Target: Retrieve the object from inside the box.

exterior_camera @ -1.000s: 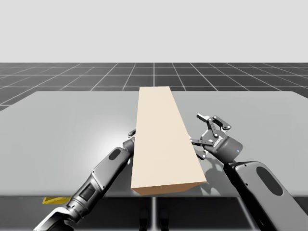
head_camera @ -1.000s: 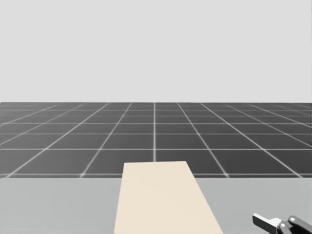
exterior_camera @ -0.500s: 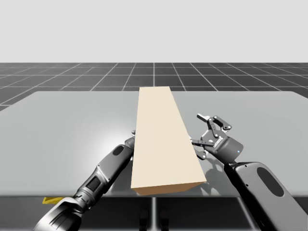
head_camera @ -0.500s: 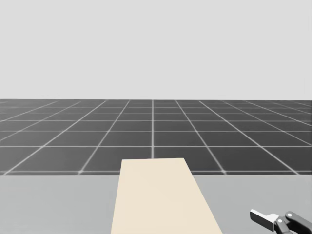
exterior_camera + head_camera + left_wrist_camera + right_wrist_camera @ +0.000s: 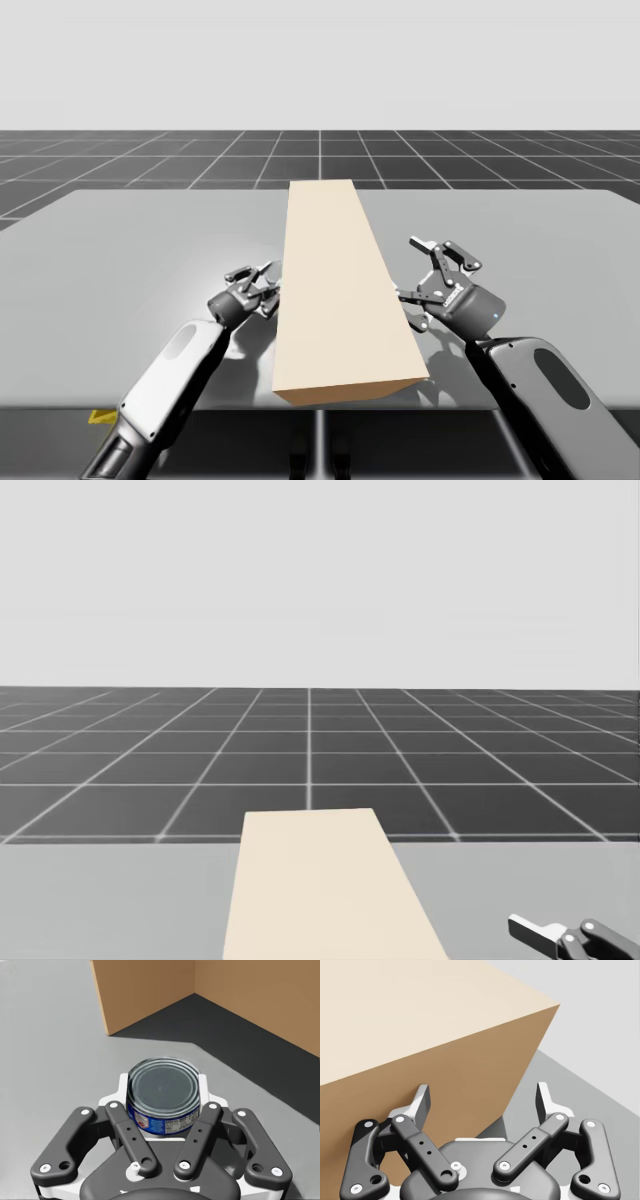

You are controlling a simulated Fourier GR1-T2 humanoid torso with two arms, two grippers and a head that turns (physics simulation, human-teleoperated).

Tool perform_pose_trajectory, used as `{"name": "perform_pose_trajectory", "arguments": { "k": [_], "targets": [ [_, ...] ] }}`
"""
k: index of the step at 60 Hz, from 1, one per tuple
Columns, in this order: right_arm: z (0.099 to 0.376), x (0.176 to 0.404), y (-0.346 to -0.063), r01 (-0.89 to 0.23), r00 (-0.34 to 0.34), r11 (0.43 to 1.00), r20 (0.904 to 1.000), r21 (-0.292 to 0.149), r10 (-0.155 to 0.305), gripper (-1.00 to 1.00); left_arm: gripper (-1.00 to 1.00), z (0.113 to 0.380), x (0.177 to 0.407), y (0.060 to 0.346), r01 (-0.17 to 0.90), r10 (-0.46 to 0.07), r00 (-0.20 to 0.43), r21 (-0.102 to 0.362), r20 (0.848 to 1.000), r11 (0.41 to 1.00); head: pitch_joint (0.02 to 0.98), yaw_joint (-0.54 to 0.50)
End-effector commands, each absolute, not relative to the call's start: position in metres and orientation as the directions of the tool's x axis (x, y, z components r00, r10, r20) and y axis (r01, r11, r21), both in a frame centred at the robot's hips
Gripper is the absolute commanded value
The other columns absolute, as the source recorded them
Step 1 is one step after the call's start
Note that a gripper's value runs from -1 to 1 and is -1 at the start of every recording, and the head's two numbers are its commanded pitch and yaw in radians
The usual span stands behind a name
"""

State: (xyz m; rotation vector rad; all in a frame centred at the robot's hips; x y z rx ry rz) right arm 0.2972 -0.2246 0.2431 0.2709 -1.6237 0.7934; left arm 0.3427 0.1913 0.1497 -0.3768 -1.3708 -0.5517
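My left hand (image 5: 162, 1081) was pinched on the tin can (image 5: 162, 1089), a finger pressed to each side of its round wall. The can was short and squat, with a ridged, dull-shining metal lid and a blue paper label around its body. It sat in my grip over the plain grey bench (image 5: 130, 250), just outside the mouth of the box (image 5: 150, 990), whose brown cardboard walls and dark inner floor lay close ahead of it.

I judged the main part done: the can was grasped and looked clear of the opening. What remained was to carry it well away from the box and set it down, or hold it clear.

In the high view the box was a long, pale, flat-topped slab with crisp edges, matte and unmarked, lying lengthwise down the middle of the bench. My left hand was just beside its left flank.

My right hand (image 5: 483, 1096) was spread and held nothing. It sat at the box's right side wall, with one finger close against the cardboard, though I could not tell whether it touched. The bench surface was smooth, with a soft sheen.
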Motion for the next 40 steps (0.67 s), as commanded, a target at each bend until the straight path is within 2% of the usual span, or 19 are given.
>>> {"name": "perform_pose_trajectory", "arguments": {
  "k": [1, 4, 6, 7, 9, 14, 15, 17, 18, 20, 22, 23, 29, 30, 33, 40],
  "targets": [
    [0.234, 0.287, -0.185, -0.678, -0.225, 0.675, 0.9568, -0.29, 0.184, -1.0, 1.0, 0.171, 0.321, 0.212, 0.619, -0.179, 0.072, 0.097, 0.981, 0.779, 0.213, -0.03],
    [0.235, 0.287, -0.187, -0.676, -0.226, 0.679, 0.9576, -0.286, 0.179, -1.0, 1.0, 0.177, 0.315, 0.215, 0.61, -0.196, 0.068, 0.115, 0.978, 0.784, 0.215, -0.03],
    [0.235, 0.288, -0.188, -0.674, -0.226, 0.68, 0.9574, -0.287, 0.179, -1.0, 1.0, 0.182, 0.312, 0.215, 0.613, -0.198, 0.077, 0.11, 0.977, 0.782, 0.216, -0.04],
    [0.235, 0.288, -0.188, -0.673, -0.226, 0.682, 0.9574, -0.287, 0.179, -1.0, 1.0, 0.188, 0.309, 0.216, 0.6, -0.211, 0.067, 0.13, 0.975, 0.789, 0.217, -0.04],
    [0.235, 0.288, -0.189, -0.673, -0.226, 0.682, 0.9576, -0.286, 0.179, -1.0, 1.0, 0.193, 0.308, 0.217, 0.598, -0.212, 0.06, 0.135, 0.975, 0.79, 0.218, -0.04],
    [0.235, 0.288, -0.189, -0.672, -0.227, 0.682, 0.9573, -0.287, 0.179, -1.0, 1.0, 0.224, 0.301, 0.221, 0.566, -0.22, 0.064, 0.146, 0.973, 0.811, 0.22, -0.05],
    [0.235, 0.288, -0.189, -0.673, -0.227, 0.682, 0.9574, -0.287, 0.179, -1.0, 1.0, 0.233, 0.3, 0.222, 0.564, -0.218, 0.044, 0.156, 0.975, 0.811, 0.22, -0.05],
    [0.235, 0.288, -0.189, -0.673, -0.227, 0.682, 0.9576, -0.286, 0.178, -1.0, 1.0, 0.242, 0.298, 0.224, 0.561, -0.209, 0.045, 0.148, 0.977, 0.814, 0.22, -0.05],
    [0.235, 0.288, -0.189, -0.673, -0.227, 0.682, 0.9576, -0.286, 0.177, -1.0, 1.0, 0.256, 0.296, 0.226, 0.548, -0.206, 0.04, 0.151, 0.978, 0.823, 0.22, -0.05],
    [0.235, 0.288, -0.19, -0.672, -0.228, 0.683, 0.9575, -0.286, 0.177, -1.0, 1.0, 0.267, 0.295, 0.229, 0.546, -0.208, 0.011, 0.168, 0.978, 0.821, 0.22, -0.05],
    [0.235, 0.288, -0.19, -0.672, -0.227, 0.683, 0.9577, -0.285, 0.177, -1.0, 1.0, 0.288, 0.293, 0.233, 0.534, -0.192, -0.005, 0.165, 0.981, 0.829, 0.22, -0.05],
    [0.235, 0.288, -0.19, -0.671, -0.227, 0.684, 0.9577, -0.285, 0.177, -1.0, 1.0, 0.304, 0.292, 0.236, 0.522, -0.186, -0.037, 0.178, 0.982, 0.834, 0.221, -0.05],
    [0.235, 0.288, -0.19, -0.671, -0.227, 0.684, 0.9576, -0.286, 0.177, -1.0, 1.0, 0.353, 0.289, 0.242, 0.499, -0.175, -0.107, 0.205, 0.979, 0.842, 0.225, -0.05],
    [0.235, 0.288, -0.19, -0.671, -0.227, 0.684, 0.9577, -0.285, 0.177, -1.0, 1.0, 0.367, 0.289, 0.244, 0.484, -0.18, -0.133, 0.222, 0.975, 0.846, 0.226, -0.05],
    [0.235, 0.288, -0.19, -0.67, -0.227, 0.684, 0.9573, -0.287, 0.179, -1.0, 1.0, 0.389, 0.29, 0.246, 0.468, -0.179, -0.169, 0.239, 0.969, 0.851, 0.228, -0.05],
    [0.235, 0.288, -0.189, -0.671, -0.227, 0.684, 0.9573, -0.287, 0.18, -1.0, 1.0, 0.431, 0.292, 0.244, 0.44, -0.18, -0.234, 0.269, 0.956, 0.857, 0.229, -0.05]
  ]
}}
